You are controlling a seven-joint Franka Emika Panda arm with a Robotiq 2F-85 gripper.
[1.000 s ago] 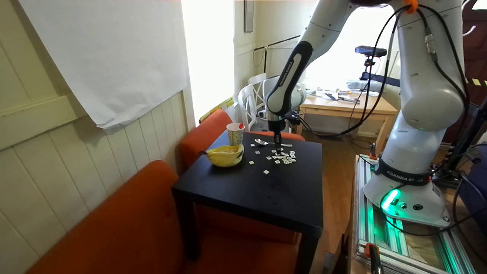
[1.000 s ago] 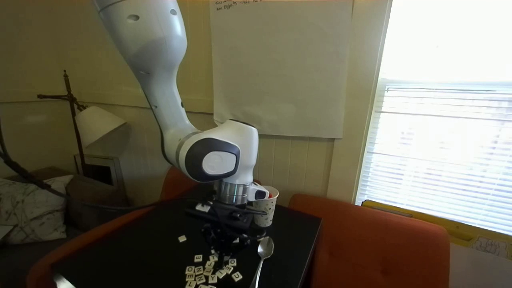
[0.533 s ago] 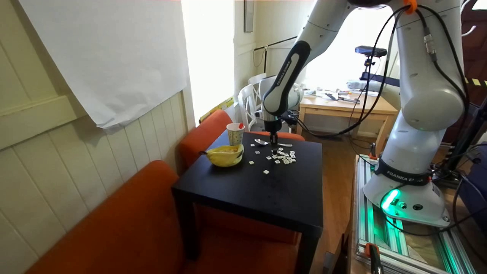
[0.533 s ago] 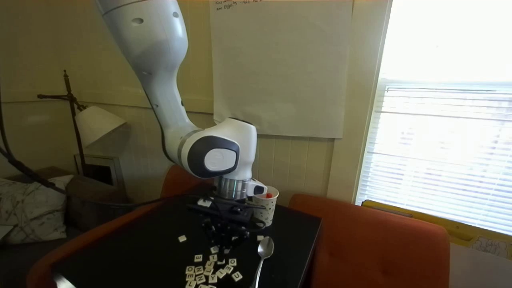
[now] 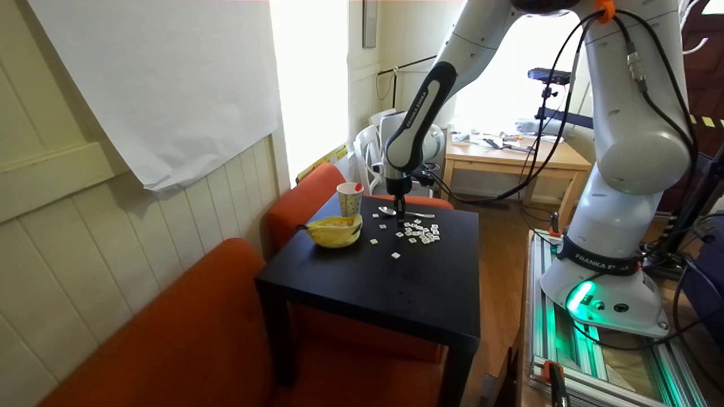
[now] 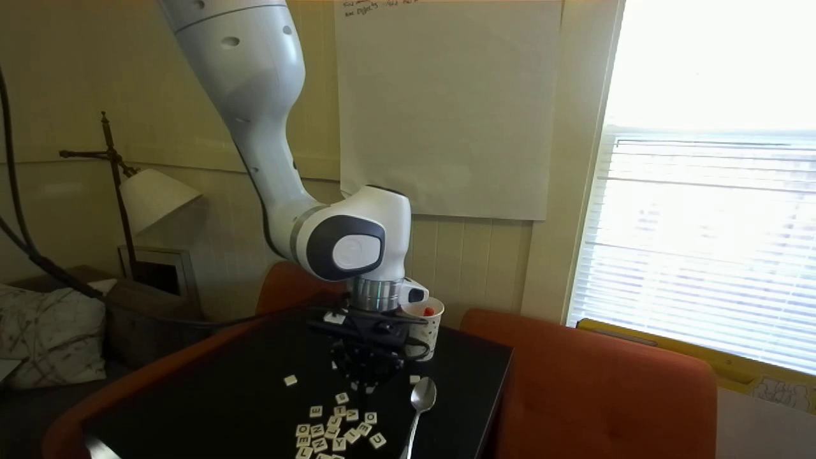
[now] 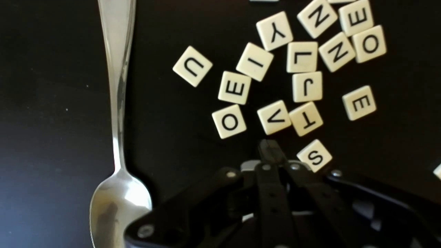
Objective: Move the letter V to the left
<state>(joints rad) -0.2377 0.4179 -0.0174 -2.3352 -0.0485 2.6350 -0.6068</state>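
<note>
1. at left in an exterior view, a yellow bowl (image 5: 329, 236) is seen on the tabletop (image 5: 362, 282); its contents cannot be made out.
2. just beyond it, a red thing (image 5: 358, 187) is held in a patterned cup (image 5: 349, 204).
3. in the wrist view, both ends of a spoon (image 7: 118, 103) are cut off.
4. the gripper (image 7: 271, 146) is closed near the letter v (image 7: 274, 117).
5. the letter v is seen between an o tile (image 7: 229, 121) and a t tile (image 7: 306, 119).
6. at right, another tile (image 7: 438, 171) is mostly cut off.
</note>
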